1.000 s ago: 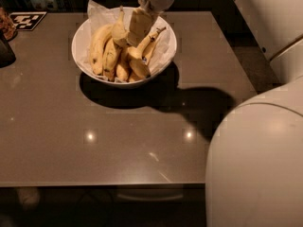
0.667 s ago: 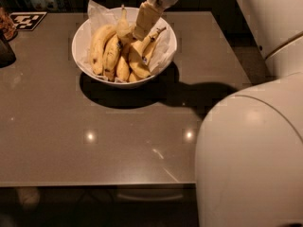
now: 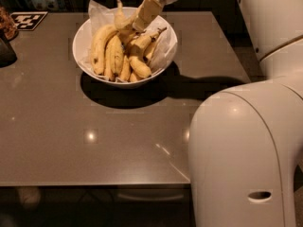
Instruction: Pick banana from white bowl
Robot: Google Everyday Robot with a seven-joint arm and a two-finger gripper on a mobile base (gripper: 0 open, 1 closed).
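Observation:
The white bowl (image 3: 84,60) stands at the back middle of the brown table, lined with crinkled white paper and holding several yellow bananas. My gripper (image 3: 140,21) reaches down from the top over the bowl's back half. It is shut on the banana (image 3: 120,20), which is tilted upright with its dark stem tip pointing up above the bowl's rim. The lower end of that banana still lies among the other bananas (image 3: 110,53). The gripper's beige fingers (image 3: 148,8) hide part of it.
My white arm and body (image 3: 246,145) fill the right foreground and hide the table's right front corner. A black-and-white marker tag (image 3: 28,20) lies at the back left. A dark object (image 3: 5,51) stands at the left edge. The table's front edge (image 3: 94,183) is near.
The gripper has risen a little and drawn the banana up with it, so the banana now stands more upright above the rim. The view has not shifted.

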